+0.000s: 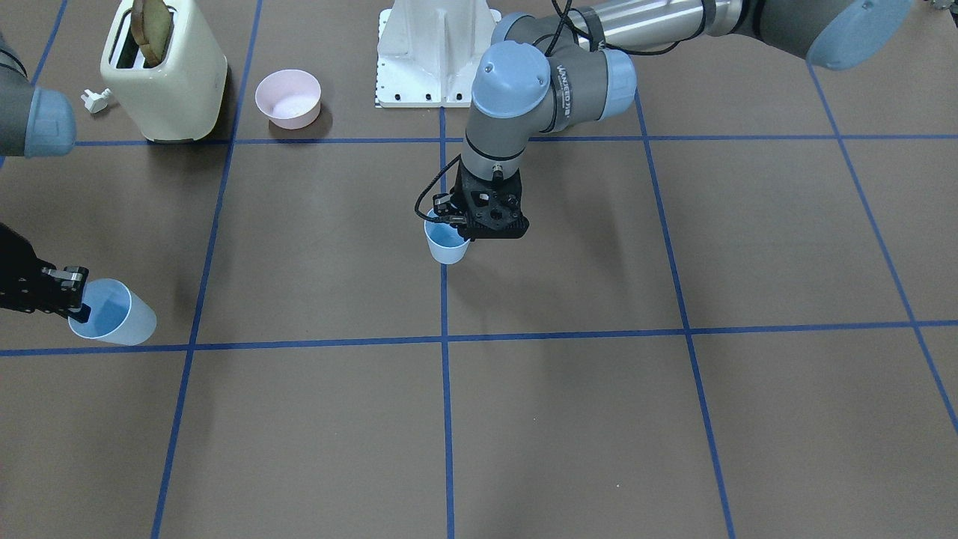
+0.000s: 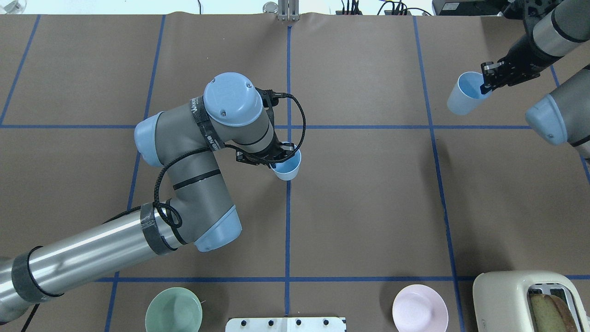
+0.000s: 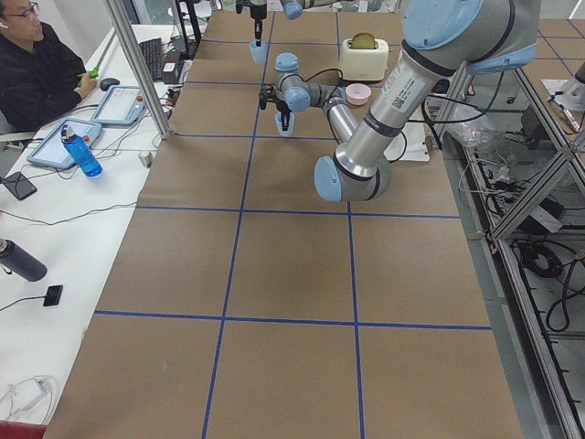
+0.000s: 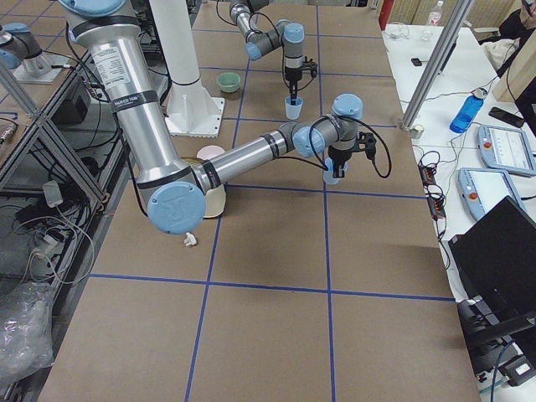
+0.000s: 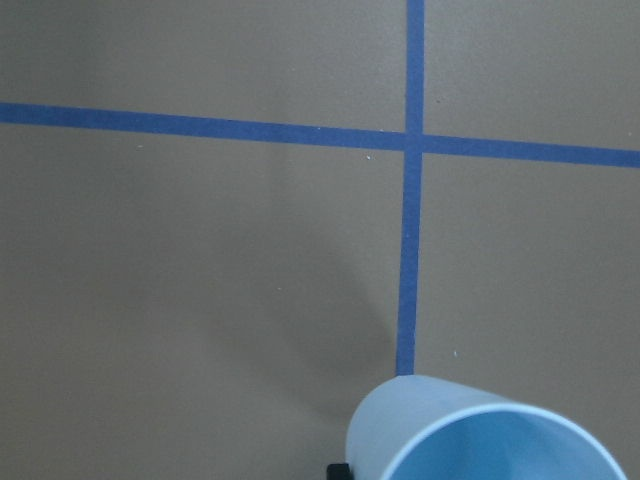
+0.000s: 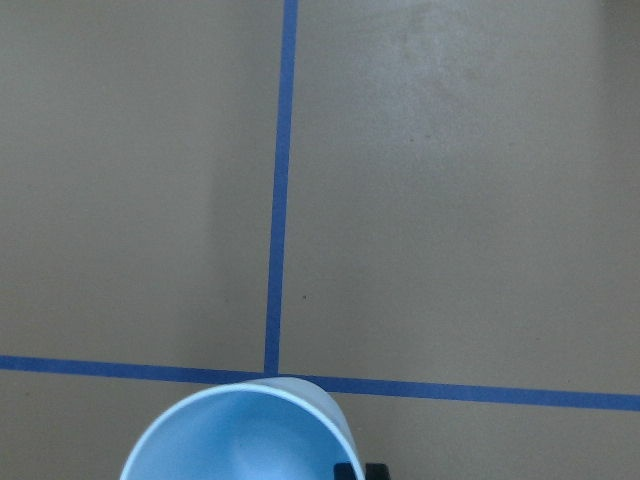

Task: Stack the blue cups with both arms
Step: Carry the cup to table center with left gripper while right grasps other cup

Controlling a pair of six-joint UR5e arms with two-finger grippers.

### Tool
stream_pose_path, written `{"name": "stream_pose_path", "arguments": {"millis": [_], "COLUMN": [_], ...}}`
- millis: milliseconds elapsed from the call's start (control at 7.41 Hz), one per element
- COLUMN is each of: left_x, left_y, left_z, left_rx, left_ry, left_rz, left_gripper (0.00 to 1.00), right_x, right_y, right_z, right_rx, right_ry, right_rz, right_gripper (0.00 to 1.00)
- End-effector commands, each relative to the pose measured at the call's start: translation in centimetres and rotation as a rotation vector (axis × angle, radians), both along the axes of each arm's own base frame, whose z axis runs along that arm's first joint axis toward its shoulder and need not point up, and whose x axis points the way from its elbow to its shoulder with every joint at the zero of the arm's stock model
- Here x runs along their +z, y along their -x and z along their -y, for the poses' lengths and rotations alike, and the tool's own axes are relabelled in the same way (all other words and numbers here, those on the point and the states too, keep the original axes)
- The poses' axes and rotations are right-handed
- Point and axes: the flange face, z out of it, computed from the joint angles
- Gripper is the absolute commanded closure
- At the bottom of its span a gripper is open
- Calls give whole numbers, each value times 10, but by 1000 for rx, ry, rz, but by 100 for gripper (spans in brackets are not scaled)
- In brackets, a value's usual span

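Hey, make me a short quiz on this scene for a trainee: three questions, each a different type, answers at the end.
1. True or false: the cup in the left arm's jaws is nested in the cup held by the right arm.
2. Whose cup is over the blue centre line? A. left arm B. right arm C. neither
3. Fill in: the bowl beside the toaster is ____.
Key: 1 false; 2 A; 3 pink.
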Motion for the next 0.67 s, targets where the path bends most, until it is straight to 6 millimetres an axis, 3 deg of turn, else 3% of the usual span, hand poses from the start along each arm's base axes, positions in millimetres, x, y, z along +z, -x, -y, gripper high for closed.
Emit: {"name": "stream_pose_path", "arguments": {"millis": [0, 540], "left_x": [5, 10], "left_y": [-10, -16], "left_z": [-3, -6], "left_rx": [1, 6], "left_ry": [-2, -4], "left_rz": [13, 24], "left_gripper": [100, 100], "right_x": [-12, -15], "right_y": [-1, -2], "right_z": [5, 7], "right_rx": [3, 6], "right_ry": [0, -2], "right_rz": [6, 7], "right_gripper": [100, 100]}}
